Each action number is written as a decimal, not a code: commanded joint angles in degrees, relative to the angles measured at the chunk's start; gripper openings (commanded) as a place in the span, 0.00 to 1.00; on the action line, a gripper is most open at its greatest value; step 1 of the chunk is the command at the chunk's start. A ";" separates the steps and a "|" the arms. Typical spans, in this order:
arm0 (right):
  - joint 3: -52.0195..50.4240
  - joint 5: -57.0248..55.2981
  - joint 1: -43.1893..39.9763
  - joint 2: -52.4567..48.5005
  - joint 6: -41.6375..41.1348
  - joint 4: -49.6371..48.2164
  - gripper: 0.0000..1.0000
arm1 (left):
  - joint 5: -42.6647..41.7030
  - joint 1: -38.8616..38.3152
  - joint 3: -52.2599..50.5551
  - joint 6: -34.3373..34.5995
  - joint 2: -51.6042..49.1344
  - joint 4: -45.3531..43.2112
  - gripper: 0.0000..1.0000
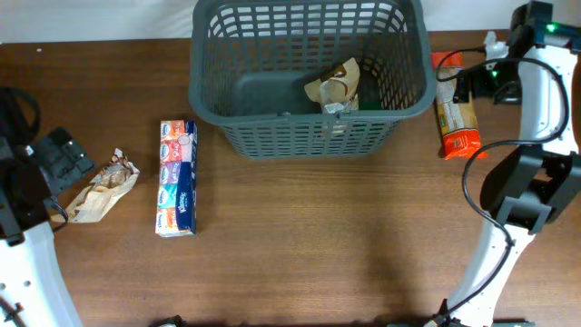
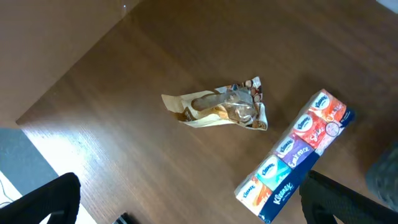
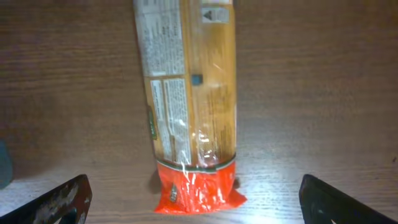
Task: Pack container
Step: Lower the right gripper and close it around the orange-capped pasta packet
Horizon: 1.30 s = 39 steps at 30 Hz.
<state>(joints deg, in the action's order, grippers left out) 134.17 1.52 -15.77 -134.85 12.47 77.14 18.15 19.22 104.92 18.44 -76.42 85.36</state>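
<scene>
The basket (image 1: 309, 136) sits at the top middle of the table (image 1: 318, 254). A crumpled brown bag (image 1: 334, 88) lies inside it, toward its right side.

The left gripper (image 2: 189, 208) is at the left edge. Its jaws are spread wide and hold nothing. Near it lies a small snack bag (image 2: 217, 109). Right of that is a long tissue pack (image 2: 292, 155), not touching it.

The right gripper (image 3: 199, 205) is at the upper right, above an orange packet (image 3: 189, 106) lying flat just right of the basket. Its jaws are spread wide too, one on each side of the packet's red end, not touching it.
</scene>
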 commanded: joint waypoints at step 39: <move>-2.34 -1.20 0.76 -9.11 6.19 -0.33 0.99 | -0.37 0.39 0.15 0.52 -2.97 2.29 0.99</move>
<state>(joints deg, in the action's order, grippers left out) 133.29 2.13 -15.31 -143.11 18.24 77.03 18.15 19.22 104.92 18.41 -79.20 87.44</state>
